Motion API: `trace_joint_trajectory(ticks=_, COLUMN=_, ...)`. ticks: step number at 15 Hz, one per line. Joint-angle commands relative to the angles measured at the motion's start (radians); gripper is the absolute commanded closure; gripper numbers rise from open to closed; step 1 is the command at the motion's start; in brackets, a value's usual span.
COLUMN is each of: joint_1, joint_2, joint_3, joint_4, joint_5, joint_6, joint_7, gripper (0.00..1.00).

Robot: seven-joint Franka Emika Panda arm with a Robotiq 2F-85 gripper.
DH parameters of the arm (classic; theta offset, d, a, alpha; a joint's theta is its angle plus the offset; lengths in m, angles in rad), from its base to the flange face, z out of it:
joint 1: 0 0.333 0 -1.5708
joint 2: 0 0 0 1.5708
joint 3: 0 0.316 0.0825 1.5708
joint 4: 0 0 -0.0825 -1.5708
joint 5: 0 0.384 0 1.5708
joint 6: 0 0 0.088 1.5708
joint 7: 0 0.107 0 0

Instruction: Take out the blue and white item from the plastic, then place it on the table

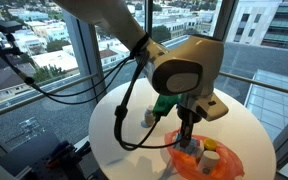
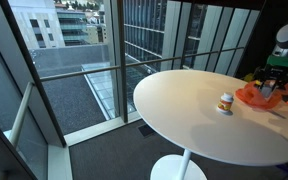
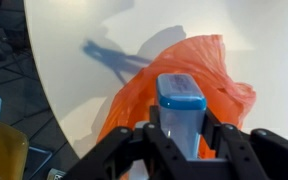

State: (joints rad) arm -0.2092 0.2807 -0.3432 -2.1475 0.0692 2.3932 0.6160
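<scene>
- The pincer (image 3: pixel 184 132) is seen clenched on the blue and white item (image 3: pixel 181 100). In the wrist view its dark fingers (image 3: pixel 142 145) are pressed against the item's two sides.
- The item is thus held between the fingers, directly over the plastic (image 3: pixel 209 65), which is spread beneath and just ahead of the pincer on the surface (image 3: pixel 84 50).
- The step in hand is judged to be the taking-out — the item is gripped, but whether it is fully clear of the plastic's folds cannot be told.
- The next move is judged to call for a straight lift until the folds are cleared. A shift sideways to bare surface away from the plastic would follow, where the item can be set down upright and let go.
- The item is shaped as a small upright block with rounded corners, a glossy blue cap above a pale, slightly translucent body. It looks rigid and smooth, so a slip between the fingers is conceivable if the grip is light.
- The plastic is thin, crinkly and bright orange, gathered in loose folds — it could be dragged along if a fold is caught.
- The surface is smooth, plain white and round-edged. In an exterior view a small white bottle (image 2: pixel 225 102) is seen standing on it, well apart from the pincer.
</scene>
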Motion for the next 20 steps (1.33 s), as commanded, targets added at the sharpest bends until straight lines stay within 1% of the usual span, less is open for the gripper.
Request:
trace_joint_trajectory(ticks=1, joint_1=0.011, joint_2=-0.136, joint_3=0.005, joint_4=-0.053, joint_5=-0.032, joint_6=-0.052, joint_7=-0.015, gripper=0.82)
trace_joint_trajectory(ticks=5, joint_1=0.015, joint_2=-0.249, joint_3=0.045, joint_4=-0.121, joint_5=-0.045, joint_6=-0.043, joint_7=-0.088, gripper=0.82)
trace_joint_trajectory(ticks=8, joint_1=0.023, joint_2=-0.322, joint_3=0.088, joint_4=-0.202, joint_5=-0.054, joint_6=-0.032, joint_7=-0.136, gripper=0.82)
trace_joint_trajectory(ticks=12, joint_1=0.038, joint_2=-0.378, joint_3=0.143, joint_4=-0.283, joint_5=-0.038, joint_6=-0.012, joint_7=-0.217, gripper=0.82)
trace_joint_trajectory(ticks=16, joint_1=0.044, joint_2=-0.349, joint_3=0.174, joint_4=-0.306, joint_5=-0.029, joint_6=0.03, joint_7=-0.278, gripper=0.82)
trace_joint_trajectory(ticks=20, joint_1=0.038, joint_2=-0.279, joint_3=0.176, joint_4=-0.303, joint_5=-0.033, joint_6=0.116, joint_7=-0.276, gripper=0.82)
